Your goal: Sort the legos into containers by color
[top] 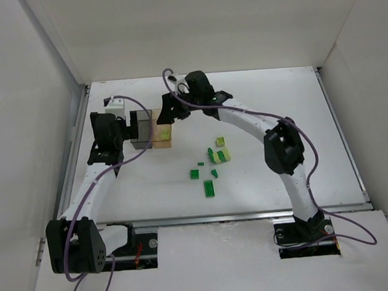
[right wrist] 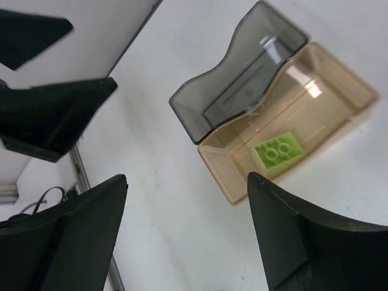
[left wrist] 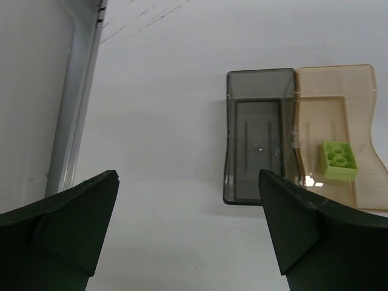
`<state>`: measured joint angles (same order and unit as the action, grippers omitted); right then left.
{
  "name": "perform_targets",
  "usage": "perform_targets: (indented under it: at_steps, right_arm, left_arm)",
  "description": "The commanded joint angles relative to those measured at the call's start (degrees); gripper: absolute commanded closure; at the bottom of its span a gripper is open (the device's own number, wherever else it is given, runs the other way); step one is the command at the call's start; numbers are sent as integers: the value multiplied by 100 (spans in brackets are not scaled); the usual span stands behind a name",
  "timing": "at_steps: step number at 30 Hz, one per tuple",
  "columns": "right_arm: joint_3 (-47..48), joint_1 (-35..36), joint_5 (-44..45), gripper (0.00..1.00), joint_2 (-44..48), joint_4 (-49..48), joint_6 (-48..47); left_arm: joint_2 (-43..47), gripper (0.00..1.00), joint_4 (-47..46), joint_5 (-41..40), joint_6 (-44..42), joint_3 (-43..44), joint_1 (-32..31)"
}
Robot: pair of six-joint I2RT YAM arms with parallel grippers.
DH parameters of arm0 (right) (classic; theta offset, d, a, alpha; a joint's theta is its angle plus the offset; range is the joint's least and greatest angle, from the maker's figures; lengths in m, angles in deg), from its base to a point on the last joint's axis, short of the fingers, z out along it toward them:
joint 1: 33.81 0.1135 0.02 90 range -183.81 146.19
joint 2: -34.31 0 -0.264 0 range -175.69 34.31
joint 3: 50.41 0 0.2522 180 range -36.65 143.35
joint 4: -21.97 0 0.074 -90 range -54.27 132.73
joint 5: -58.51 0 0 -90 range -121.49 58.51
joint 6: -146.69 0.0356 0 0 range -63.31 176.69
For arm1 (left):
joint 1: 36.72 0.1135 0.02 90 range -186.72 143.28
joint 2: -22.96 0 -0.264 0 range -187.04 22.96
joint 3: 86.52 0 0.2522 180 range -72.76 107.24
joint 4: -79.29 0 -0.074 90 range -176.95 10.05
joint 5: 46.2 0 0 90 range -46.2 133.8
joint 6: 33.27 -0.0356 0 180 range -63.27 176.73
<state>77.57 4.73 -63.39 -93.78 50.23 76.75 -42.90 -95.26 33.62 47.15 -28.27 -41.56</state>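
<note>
Roughly beneath the right hand [right wrist: 188, 177], 1 lego [right wrist: 277, 151] lies in the amber container [right wrist: 218, 167].

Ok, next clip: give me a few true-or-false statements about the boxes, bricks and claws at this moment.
1. A pale green brick lies in the amber box. True.
2. The grey box holds two bricks. False: it is empty.
3. The right claw grips a brick. False: it is open with nothing in it.
4. Several loose bricks lie on the table. True.
5. The left claw is open. True.
</note>
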Motion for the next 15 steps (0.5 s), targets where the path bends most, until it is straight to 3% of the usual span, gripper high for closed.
perform_targets:
  at_steps: [1, 6, 9, 15]
  right_arm:
    - [-371, -382, 280, 15, 934, -334, -55]
    - [-1365, -998, 711, 15, 1936, -186, 148]
    - [-2033, -1454, 851, 15, 2374, 52, 209]
    - [-3140, -1719, 1572, 15, 2965, 325, -45]
  left_arm:
    - [161, 0, -126, 778, -289, -19, 18]
    - [162, 5, 206, 2851, -1450, 33, -34]
    - [23, 5, 961, 3895, -2764, 287, -384]
    - [-646, 1, 2902, 4559, -5505, 1104, -1342]
